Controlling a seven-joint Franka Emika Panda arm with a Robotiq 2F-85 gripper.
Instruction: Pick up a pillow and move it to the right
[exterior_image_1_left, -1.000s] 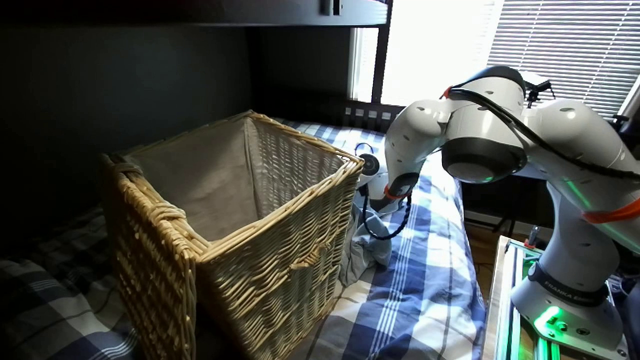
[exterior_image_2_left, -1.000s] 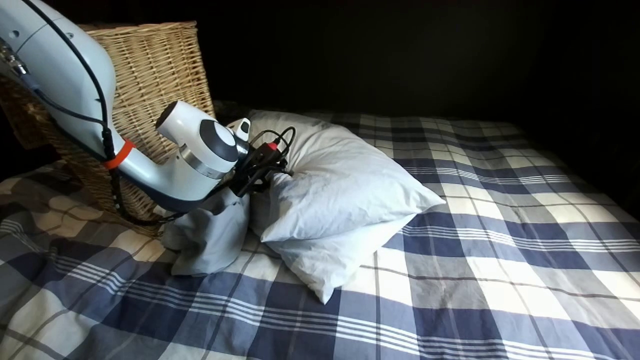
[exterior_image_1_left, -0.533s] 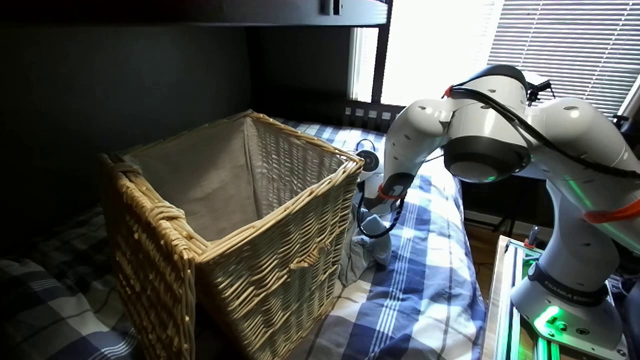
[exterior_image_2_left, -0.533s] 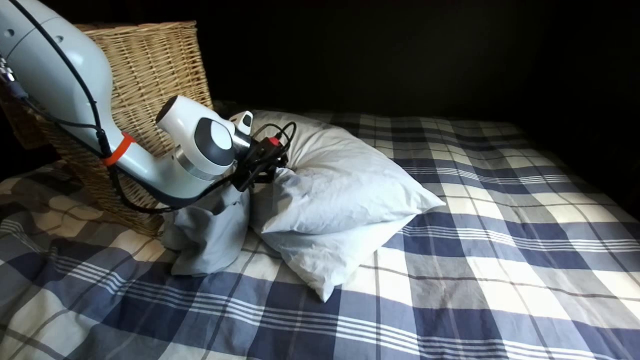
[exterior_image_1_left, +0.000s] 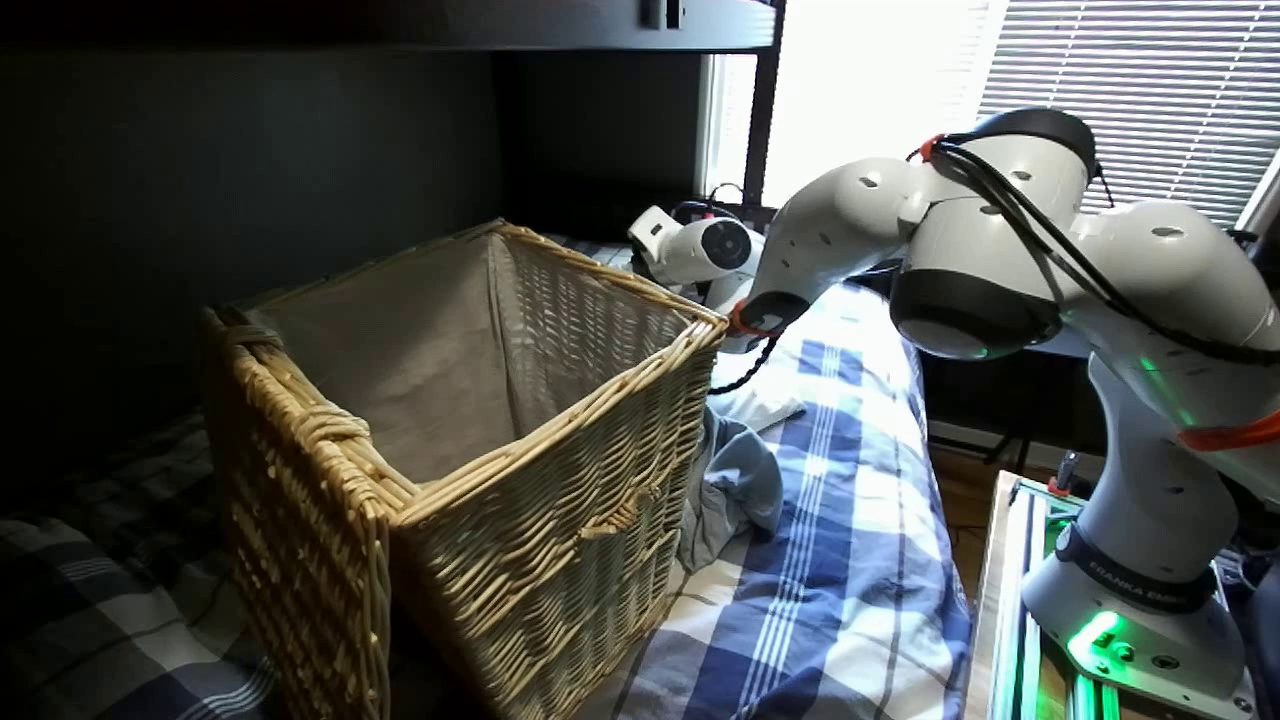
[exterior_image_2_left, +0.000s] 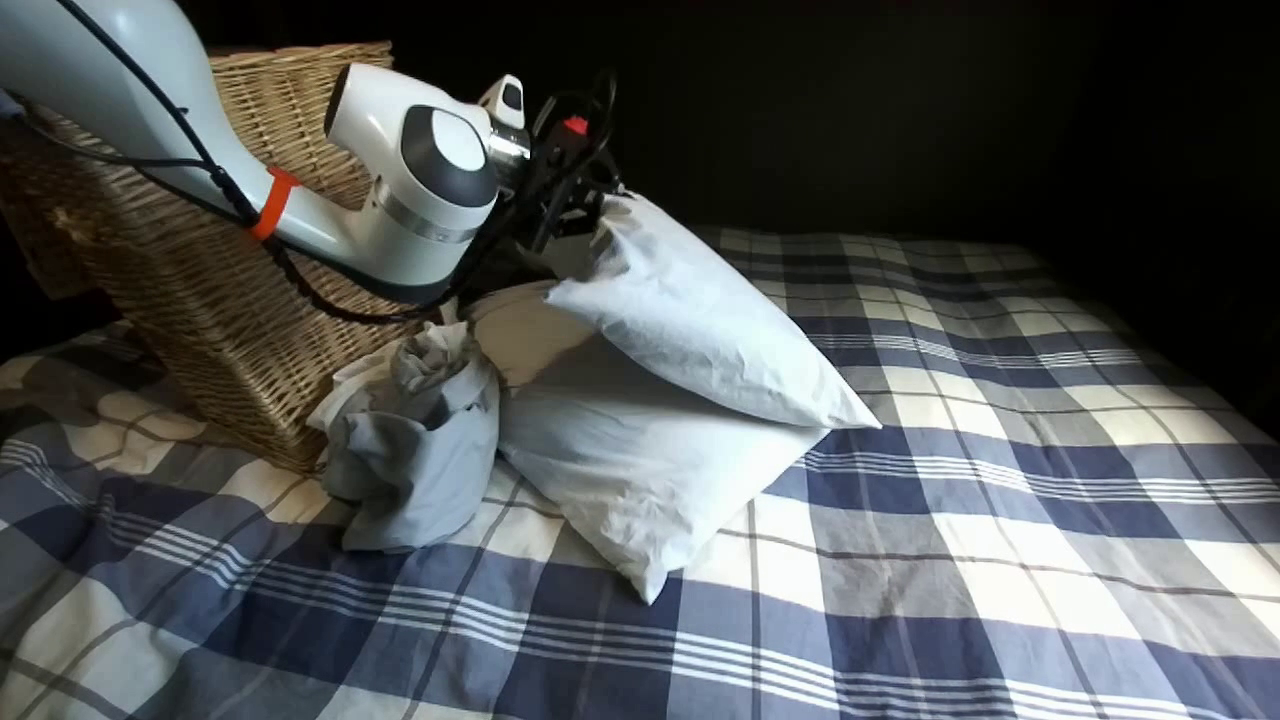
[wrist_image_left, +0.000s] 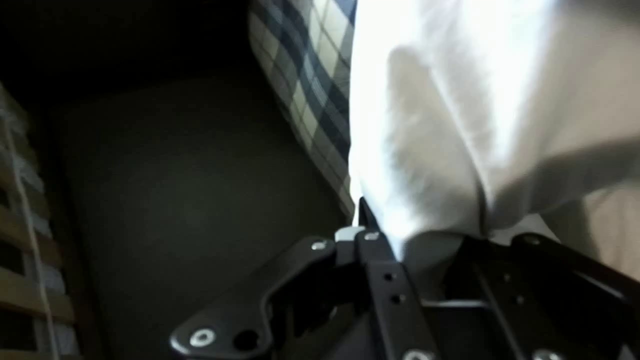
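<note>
With my black two-fingered gripper (wrist_image_left: 425, 245) I hold one end of a white fabric pillow (exterior_image_2_left: 700, 310), pinched between the fingers (wrist_image_left: 377, 255). The pillow is tilted, its held end higher, and in an exterior view it is to the right of the tan box-shaped wicker basket (exterior_image_2_left: 270, 120). Under it, right of the basket, a second white pillow (exterior_image_2_left: 640, 450) lies on the blue, grey and cream plaid bedsheet (exterior_image_2_left: 900, 600). A crumpled grey cloth (exterior_image_2_left: 420, 460) is just beside the basket.
</note>
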